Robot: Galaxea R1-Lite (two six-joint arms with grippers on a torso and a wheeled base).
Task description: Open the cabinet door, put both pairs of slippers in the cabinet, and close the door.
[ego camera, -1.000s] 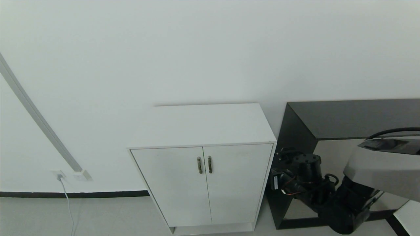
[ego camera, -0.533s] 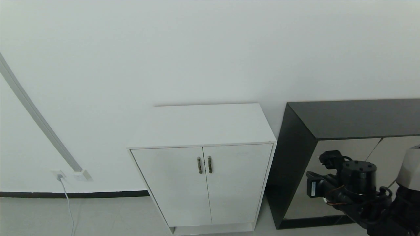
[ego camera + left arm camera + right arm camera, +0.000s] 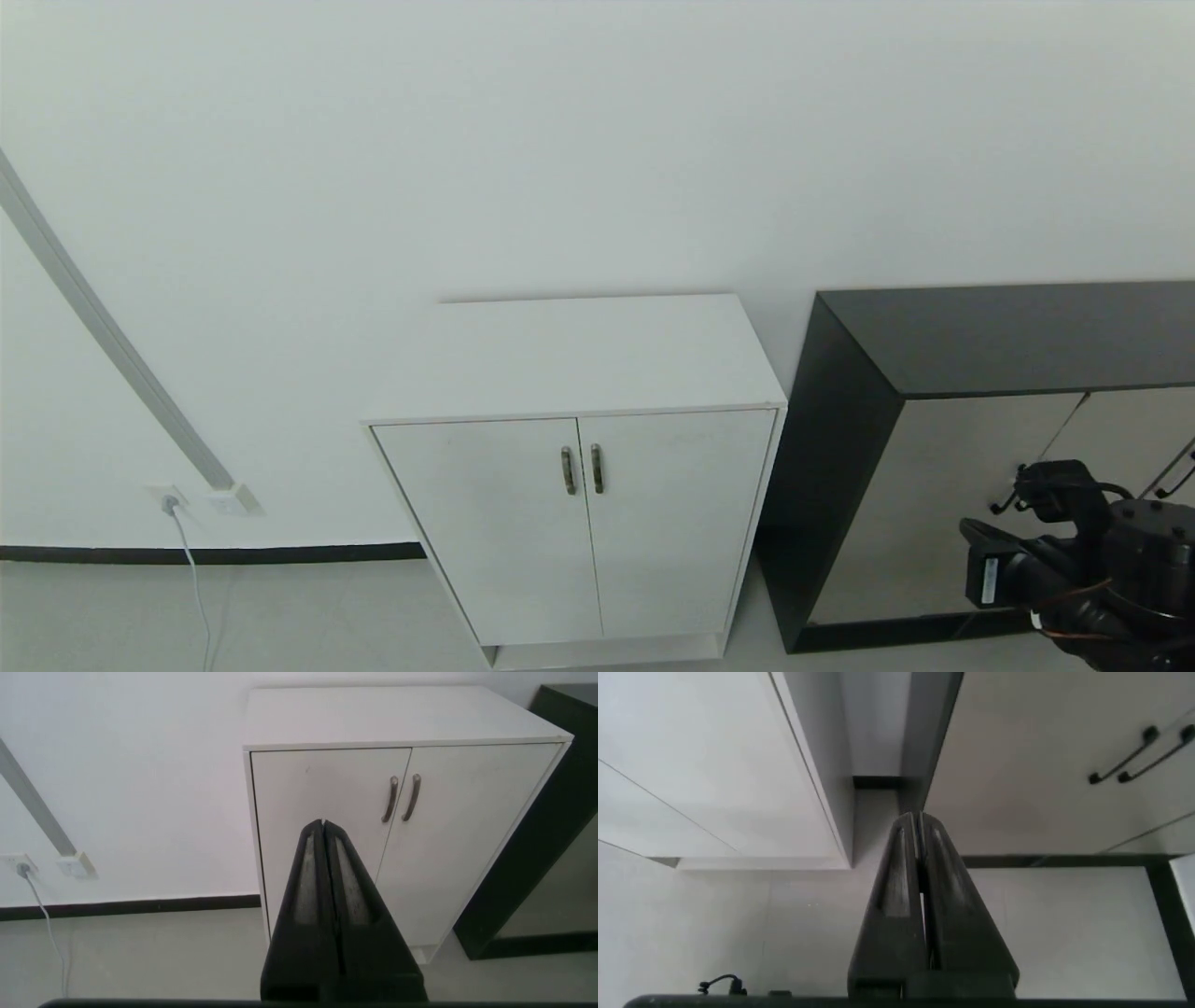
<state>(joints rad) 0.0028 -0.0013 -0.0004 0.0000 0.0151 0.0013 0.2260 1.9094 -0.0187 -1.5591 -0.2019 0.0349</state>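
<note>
While cabinet [image 3: 579, 373] doors shut, left gripper [image 3: 323, 826] and right gripper [image 3: 921, 819] both pinched together; doors likely stiff, light: grasp right door handle [image 3: 597, 469] mid-length.

The cabinet [image 3: 579, 359] is plain white on its top and on both doors, without any pattern. Its two handles [image 3: 568, 469] are dark grey-brown metal. The wall [image 3: 560, 140] is white and the floor [image 3: 93, 616] is pale grey, with a black strip [image 3: 205, 553] between them. The unit [image 3: 1008, 336] beside the cabinet is black on top and side, and its front is pale grey. The left gripper [image 3: 322, 833] and the right gripper [image 3: 921, 821] are both black to dark grey.
</note>
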